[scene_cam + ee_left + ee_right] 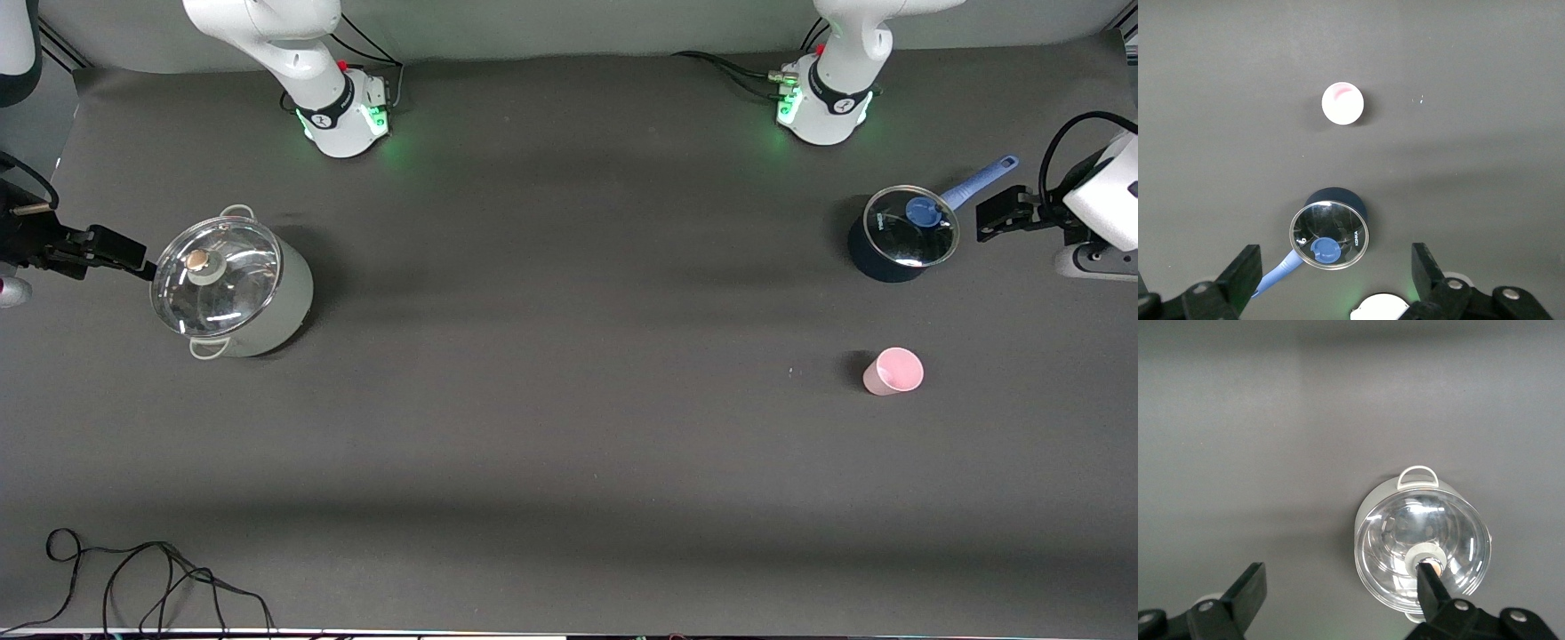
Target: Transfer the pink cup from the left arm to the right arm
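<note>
Standing pink cup (893, 371) well apart from open left end effector (1005, 213).

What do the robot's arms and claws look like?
Both arms are smooth and white with black bands, standing on bases that glow green, with black cables and red buttons there. The left claw is black, with chunky angled fingers and silver screws. The right claw looks the same: black fingers and silver screws. A black cable loops over the left arm's white wrist.
</note>
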`<state>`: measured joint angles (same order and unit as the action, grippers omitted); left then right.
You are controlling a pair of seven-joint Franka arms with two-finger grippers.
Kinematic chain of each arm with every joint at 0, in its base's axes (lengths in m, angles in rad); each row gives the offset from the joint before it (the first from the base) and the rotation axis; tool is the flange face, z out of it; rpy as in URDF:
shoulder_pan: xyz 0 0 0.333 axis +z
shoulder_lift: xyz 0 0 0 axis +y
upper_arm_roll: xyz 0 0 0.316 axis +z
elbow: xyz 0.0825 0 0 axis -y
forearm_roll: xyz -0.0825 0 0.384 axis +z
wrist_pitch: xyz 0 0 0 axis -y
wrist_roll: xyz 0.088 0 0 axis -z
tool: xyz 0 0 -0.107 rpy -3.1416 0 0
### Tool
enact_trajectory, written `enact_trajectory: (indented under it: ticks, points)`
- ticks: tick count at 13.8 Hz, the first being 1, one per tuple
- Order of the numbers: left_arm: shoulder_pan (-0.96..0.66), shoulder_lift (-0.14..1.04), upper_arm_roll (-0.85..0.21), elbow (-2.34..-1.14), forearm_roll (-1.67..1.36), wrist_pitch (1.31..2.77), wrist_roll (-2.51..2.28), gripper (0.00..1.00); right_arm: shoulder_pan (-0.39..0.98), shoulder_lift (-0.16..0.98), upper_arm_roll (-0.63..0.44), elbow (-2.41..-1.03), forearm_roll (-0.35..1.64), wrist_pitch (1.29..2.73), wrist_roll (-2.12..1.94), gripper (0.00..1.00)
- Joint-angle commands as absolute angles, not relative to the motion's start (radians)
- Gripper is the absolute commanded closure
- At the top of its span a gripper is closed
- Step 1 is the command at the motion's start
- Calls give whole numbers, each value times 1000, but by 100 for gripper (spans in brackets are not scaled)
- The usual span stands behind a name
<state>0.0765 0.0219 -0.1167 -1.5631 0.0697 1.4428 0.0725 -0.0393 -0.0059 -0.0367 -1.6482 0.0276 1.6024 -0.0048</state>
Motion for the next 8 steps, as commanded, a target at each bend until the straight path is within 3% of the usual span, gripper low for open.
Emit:
enact_trajectory:
  ticks: [1, 8]
  points:
    - [74, 28, -115, -1540, 84, 1408, 83, 0, -40, 5, -38, -1609, 15, 1578, -2, 0]
    - [75, 29, -115, -1540, 84, 1404, 87, 0, -37, 8, -37, -1608, -1, 1572, -8, 0]
